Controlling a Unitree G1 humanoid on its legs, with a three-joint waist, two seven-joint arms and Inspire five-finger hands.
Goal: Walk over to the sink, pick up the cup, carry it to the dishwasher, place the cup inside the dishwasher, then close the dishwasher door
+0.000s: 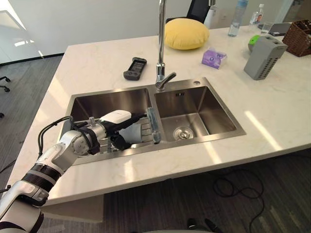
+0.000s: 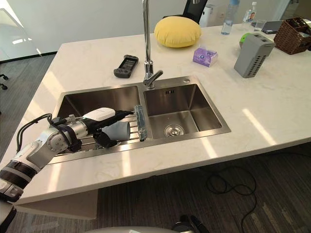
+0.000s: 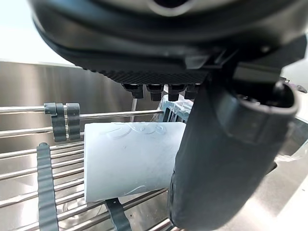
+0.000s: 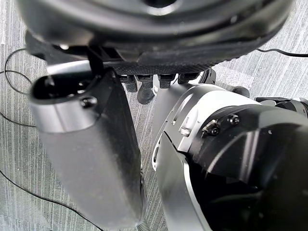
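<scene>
Left hand (image 1: 112, 121) reaches into the sink's (image 1: 102, 101) left basin, fingers straight above the pale cup (image 3: 130, 161), thumb beside it, not yet clamped. On the wire rack (image 3: 60, 120) the cup lies sideways. Closing around its middle before lifting should stop it rolling. Right hand (image 4: 91, 159) hangs slack, empty.

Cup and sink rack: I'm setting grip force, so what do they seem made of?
The cup looks like opaque plastic: pale, matte, faintly embossed; ceramic cannot be ruled out. The rack under it looks like polished steel rods, bright and reflective, with dark clips, probably rubber or plastic.
</scene>
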